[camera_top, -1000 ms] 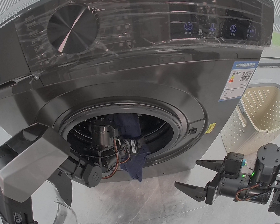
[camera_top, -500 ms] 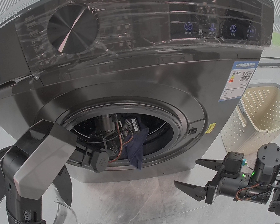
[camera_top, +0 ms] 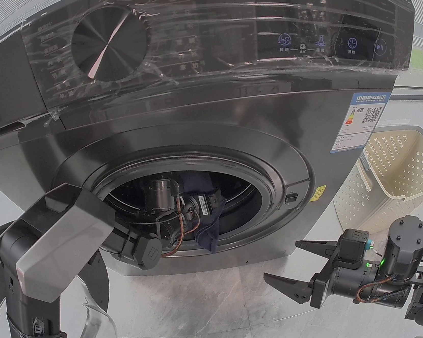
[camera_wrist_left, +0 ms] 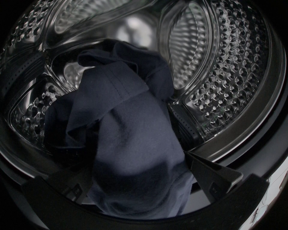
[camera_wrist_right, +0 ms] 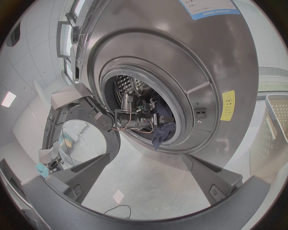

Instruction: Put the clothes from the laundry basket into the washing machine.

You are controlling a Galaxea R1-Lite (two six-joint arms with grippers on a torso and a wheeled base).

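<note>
Navy cloth [camera_wrist_left: 132,128], creased and seam-stitched, bunches in the washing machine's [camera_top: 246,121] drum mouth at centre frame, one corner drooping over the lip, between the left gripper's [camera_wrist_left: 138,167] spread fingers, and the right gripper [camera_top: 281,260] hangs wide apart at lower right.

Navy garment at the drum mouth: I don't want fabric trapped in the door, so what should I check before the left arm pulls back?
1. Door open: ok.
2. Navy garment wholly inside the drum: not ok, a tail hangs over the rim.
3. Left gripper released: cannot tell; fingers spread, but fabric lies between them.
4. Right gripper clear of the washing machine: ok, open above the floor.
5. Laundry basket emptied: cannot tell, its bottom is hidden.
</note>
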